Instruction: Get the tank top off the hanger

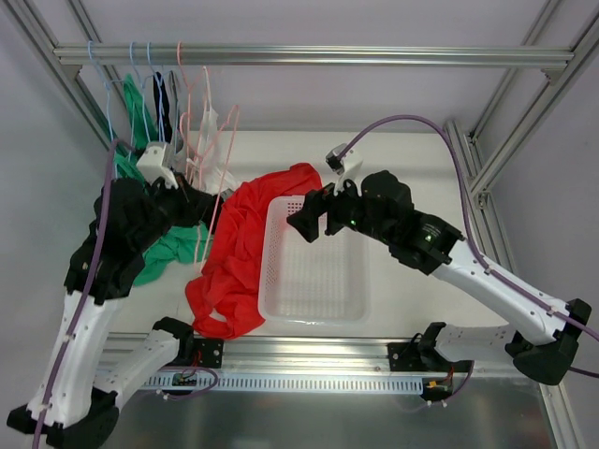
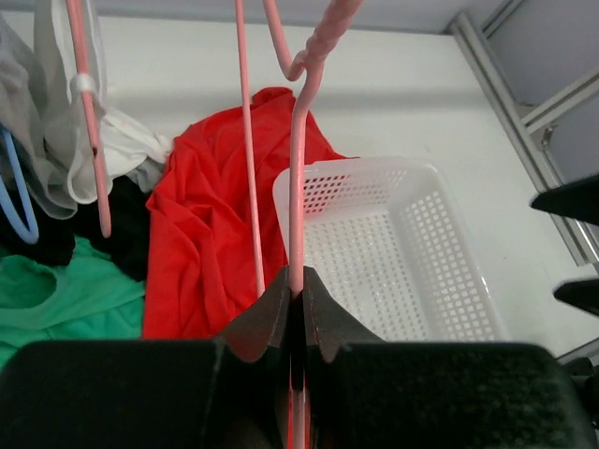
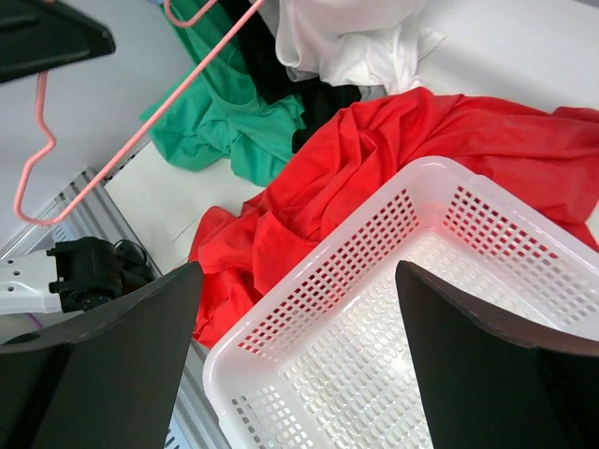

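The red tank top (image 1: 239,253) lies crumpled on the table, against the left and far sides of the white basket (image 1: 314,313). It also shows in the left wrist view (image 2: 201,234) and the right wrist view (image 3: 374,159). My left gripper (image 1: 201,208) (image 2: 299,281) is shut on the wire of a bare pink hanger (image 2: 298,187), held above the red top. The hanger shows in the top view (image 1: 217,187) and the right wrist view (image 3: 112,159). My right gripper (image 1: 304,217) (image 3: 298,281) is open and empty above the basket's left part.
A rail (image 1: 309,56) at the back carries several blue and pink hangers with white (image 1: 211,140) and dark garments. A green garment (image 1: 164,253) lies at the left under my left arm. Frame posts stand at both sides.
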`<act>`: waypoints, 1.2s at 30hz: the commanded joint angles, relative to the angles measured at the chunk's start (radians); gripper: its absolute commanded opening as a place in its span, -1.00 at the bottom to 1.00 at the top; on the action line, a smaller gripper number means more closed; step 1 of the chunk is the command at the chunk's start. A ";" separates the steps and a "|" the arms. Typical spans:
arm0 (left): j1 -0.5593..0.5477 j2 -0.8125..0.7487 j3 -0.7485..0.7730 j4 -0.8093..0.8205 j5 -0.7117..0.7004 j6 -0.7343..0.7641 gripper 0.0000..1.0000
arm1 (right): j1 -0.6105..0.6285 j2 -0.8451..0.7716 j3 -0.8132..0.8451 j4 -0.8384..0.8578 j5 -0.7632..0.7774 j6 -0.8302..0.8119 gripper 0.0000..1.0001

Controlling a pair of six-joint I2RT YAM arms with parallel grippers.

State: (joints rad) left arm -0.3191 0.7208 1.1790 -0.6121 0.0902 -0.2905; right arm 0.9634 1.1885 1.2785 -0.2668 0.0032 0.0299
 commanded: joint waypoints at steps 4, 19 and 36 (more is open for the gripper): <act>0.006 0.368 0.416 -0.037 -0.038 0.008 -1.00 | -0.015 -0.050 -0.022 -0.035 0.047 -0.022 0.80; 0.006 0.848 0.841 -0.146 -0.056 0.031 -1.00 | -0.023 -0.060 -0.093 -0.031 0.009 -0.021 0.82; 0.006 0.597 0.702 -0.192 -0.184 0.022 0.84 | 0.090 0.284 0.137 -0.011 -0.218 -0.215 0.85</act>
State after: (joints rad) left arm -0.3191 1.4761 1.9202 -0.8082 -0.0177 -0.2531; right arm 1.0073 1.4147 1.3170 -0.3084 -0.1707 -0.1017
